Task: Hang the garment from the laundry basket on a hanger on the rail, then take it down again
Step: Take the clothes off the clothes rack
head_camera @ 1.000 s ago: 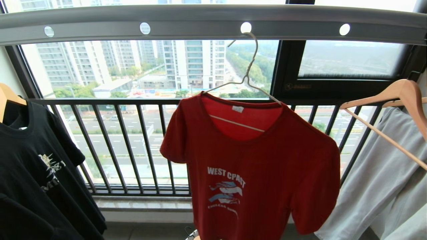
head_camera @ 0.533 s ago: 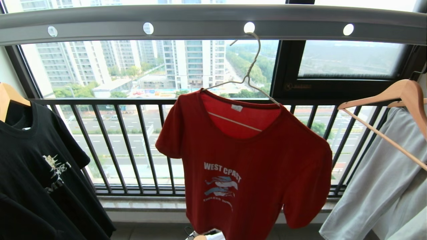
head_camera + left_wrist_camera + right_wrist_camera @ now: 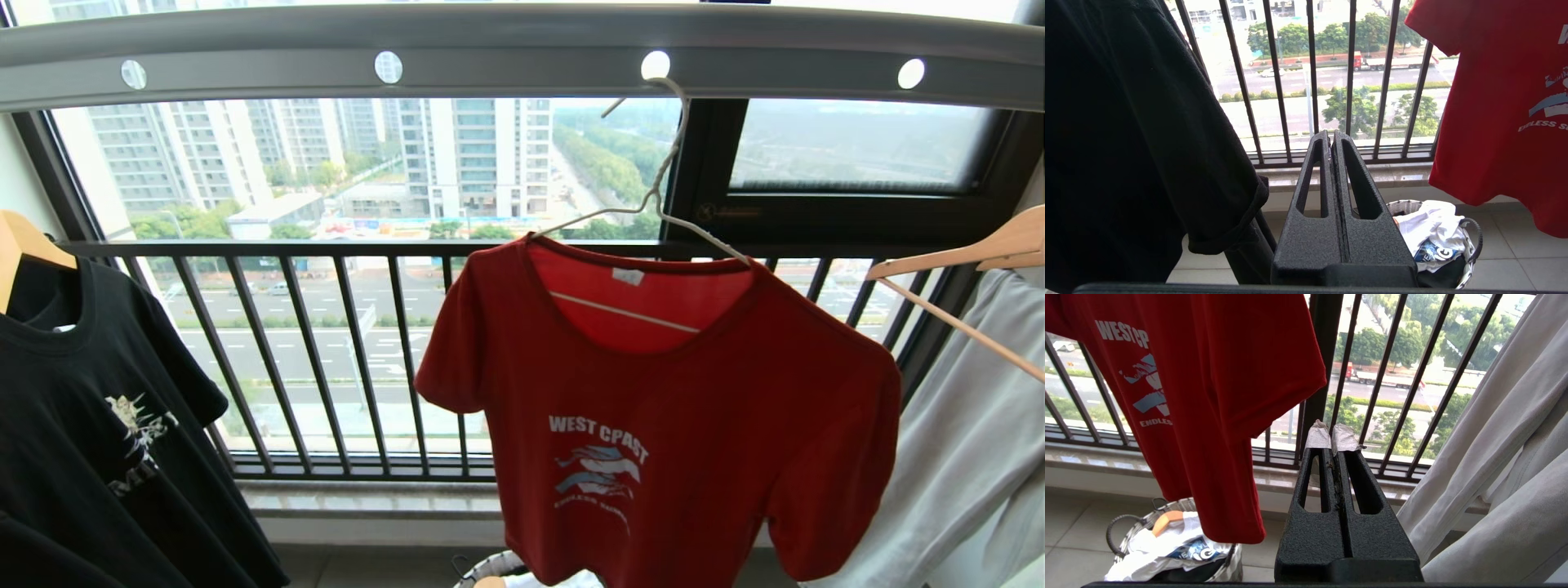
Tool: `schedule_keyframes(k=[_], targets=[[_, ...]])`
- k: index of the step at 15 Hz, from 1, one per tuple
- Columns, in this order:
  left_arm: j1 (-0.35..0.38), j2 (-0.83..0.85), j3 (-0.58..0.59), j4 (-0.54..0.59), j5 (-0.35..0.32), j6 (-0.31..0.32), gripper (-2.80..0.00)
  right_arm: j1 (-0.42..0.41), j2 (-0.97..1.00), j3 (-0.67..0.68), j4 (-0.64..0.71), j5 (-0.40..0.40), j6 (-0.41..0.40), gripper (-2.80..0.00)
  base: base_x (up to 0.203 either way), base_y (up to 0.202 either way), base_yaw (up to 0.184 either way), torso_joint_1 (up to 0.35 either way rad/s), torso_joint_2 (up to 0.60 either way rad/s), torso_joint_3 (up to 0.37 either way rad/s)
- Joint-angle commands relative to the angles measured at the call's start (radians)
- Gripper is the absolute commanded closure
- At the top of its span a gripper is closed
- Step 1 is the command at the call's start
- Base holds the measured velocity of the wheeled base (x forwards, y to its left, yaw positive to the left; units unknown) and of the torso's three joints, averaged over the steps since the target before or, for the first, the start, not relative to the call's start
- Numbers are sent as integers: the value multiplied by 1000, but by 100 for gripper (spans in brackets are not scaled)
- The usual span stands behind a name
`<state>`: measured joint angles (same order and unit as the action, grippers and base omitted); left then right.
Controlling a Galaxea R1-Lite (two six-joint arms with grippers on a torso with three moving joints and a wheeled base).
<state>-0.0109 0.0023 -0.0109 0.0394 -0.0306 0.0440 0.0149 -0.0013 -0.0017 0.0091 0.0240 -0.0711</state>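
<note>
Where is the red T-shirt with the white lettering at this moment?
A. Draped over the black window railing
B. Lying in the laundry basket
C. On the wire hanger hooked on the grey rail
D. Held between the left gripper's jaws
C: the red T-shirt hangs on the wire hanger, whose hook sits at a hole in the grey rail, and both grippers' jaws are shut on nothing.

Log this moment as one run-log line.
red T-shirt: on wire hanger, hooked in rail | left gripper: shut, empty | right gripper: shut, empty | laundry basket: below shirt
</note>
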Motion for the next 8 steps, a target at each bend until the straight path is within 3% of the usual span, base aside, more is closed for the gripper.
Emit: schedule_keyframes(k=[1,8], targets=[[0,-1,0,1,0,0,0,0,1,0,0,1,-7,0,0,0,0,0,0,0],[0,-1,0,1,0,0,0,0,1,0,-1,-1,9,0,0,0,0,0,0,0]])
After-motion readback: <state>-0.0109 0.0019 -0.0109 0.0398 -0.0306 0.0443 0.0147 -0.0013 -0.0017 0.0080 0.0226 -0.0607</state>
